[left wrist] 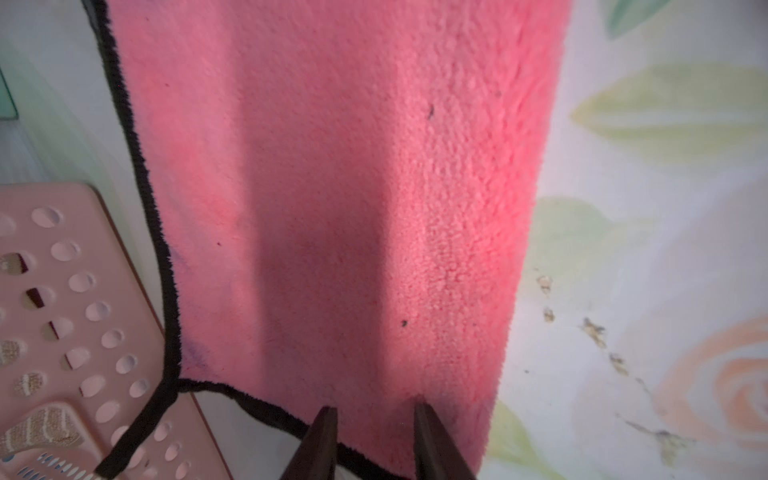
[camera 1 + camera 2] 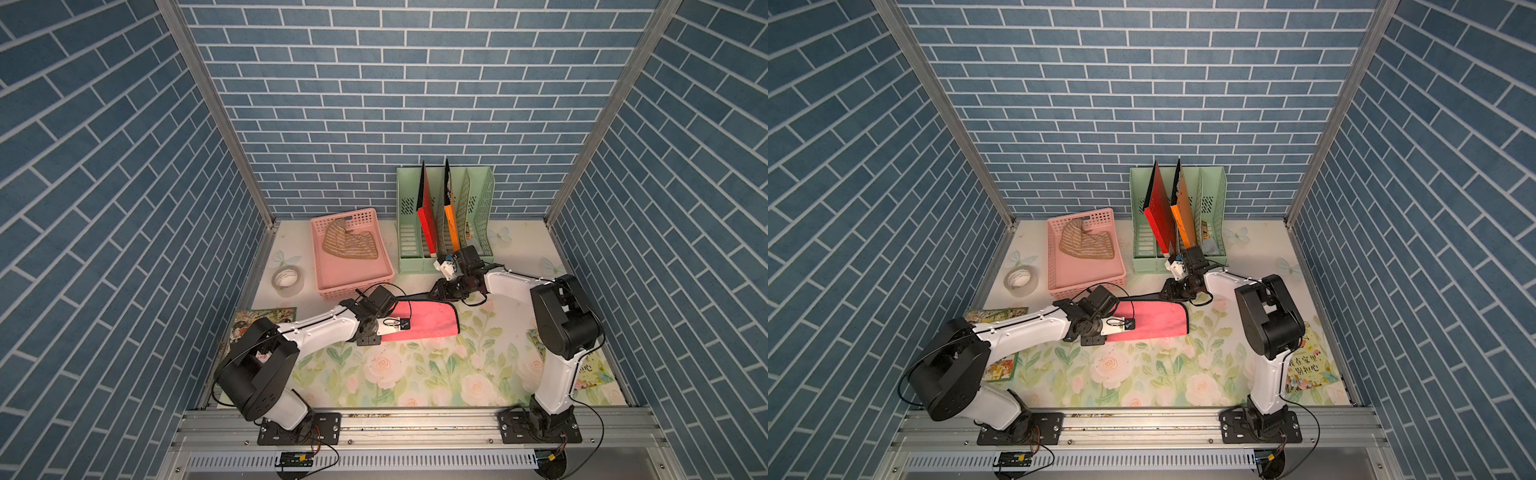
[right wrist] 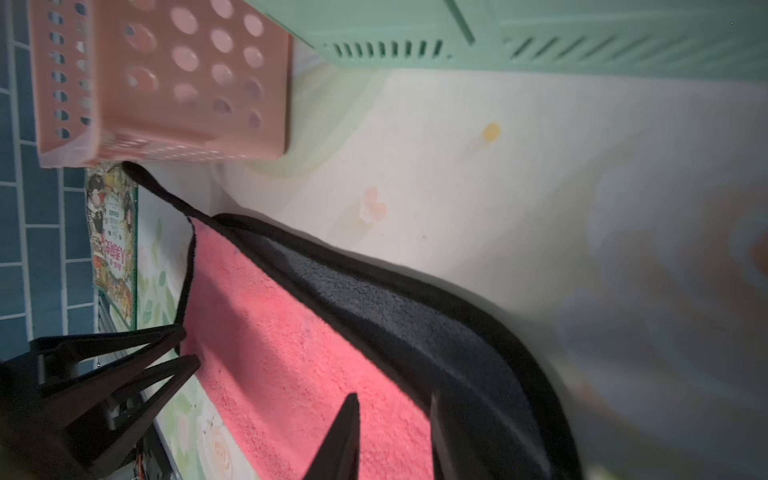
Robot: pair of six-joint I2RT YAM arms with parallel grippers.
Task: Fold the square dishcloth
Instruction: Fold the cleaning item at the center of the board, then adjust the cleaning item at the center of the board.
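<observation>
The square dishcloth (image 2: 428, 318) (image 2: 1158, 320) is pink with a black hem and a dark grey underside. It lies folded into a band on the flowered mat, in front of the pink basket. My left gripper (image 2: 395, 328) (image 2: 1121, 326) (image 1: 374, 405) is at its left end, jaws part open over the pink pile (image 1: 332, 166) and hem. My right gripper (image 2: 435, 291) (image 2: 1167, 291) (image 3: 392, 398) is part open at the far right edge, where the grey underside (image 3: 415, 316) rises off the table. The left gripper's fingers (image 3: 187, 361) show at the cloth's other end.
A pink basket (image 2: 353, 286) holding a brown striped cloth (image 2: 351, 245) stands just behind the dishcloth. A green file rack (image 2: 409, 249) with a red and an orange folder stands behind the right gripper. A tape roll (image 2: 286, 278) and picture books (image 2: 249, 320) (image 2: 1308, 365) lie at the sides.
</observation>
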